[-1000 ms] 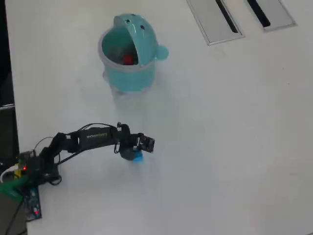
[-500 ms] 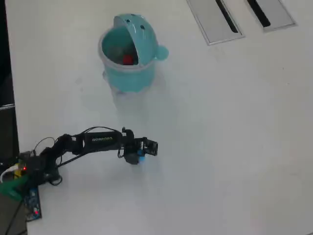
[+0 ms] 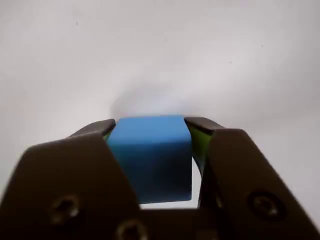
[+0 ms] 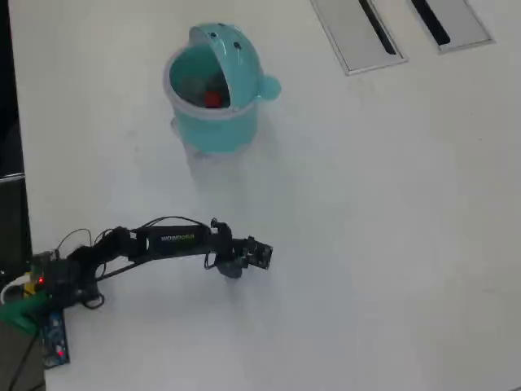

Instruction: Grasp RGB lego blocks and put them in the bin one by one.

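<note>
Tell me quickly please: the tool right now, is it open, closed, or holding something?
Tool: closed on the blue lego block, which sits between its two jaws in the wrist view.

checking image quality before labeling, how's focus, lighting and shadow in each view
Wrist view: the blue block between the jaws is fairly sharp, the jaw metal nearest the lens is soft, and the white table is evenly lit with a faint shadow just above the block. Overhead view: soft, low detail, flat lighting; the bin casts only a pale shadow, and the gripper reads as a dark blob.
</note>
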`<control>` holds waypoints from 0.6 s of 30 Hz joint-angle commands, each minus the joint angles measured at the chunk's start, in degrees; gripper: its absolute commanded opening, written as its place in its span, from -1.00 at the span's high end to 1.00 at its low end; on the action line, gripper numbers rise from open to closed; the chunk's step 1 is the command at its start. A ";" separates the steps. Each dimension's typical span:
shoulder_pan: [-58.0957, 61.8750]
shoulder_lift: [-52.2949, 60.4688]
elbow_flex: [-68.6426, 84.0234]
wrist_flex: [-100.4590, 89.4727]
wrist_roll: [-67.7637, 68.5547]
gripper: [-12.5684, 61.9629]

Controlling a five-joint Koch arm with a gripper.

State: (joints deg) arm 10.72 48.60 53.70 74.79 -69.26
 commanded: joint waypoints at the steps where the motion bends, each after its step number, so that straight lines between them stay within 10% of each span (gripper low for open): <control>1: 0.62 0.97 -5.80 -0.09 1.05 0.13; 18: -4.75 15.82 -10.28 -3.34 -8.09 0.13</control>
State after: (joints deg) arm 6.68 59.50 50.62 74.79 -73.04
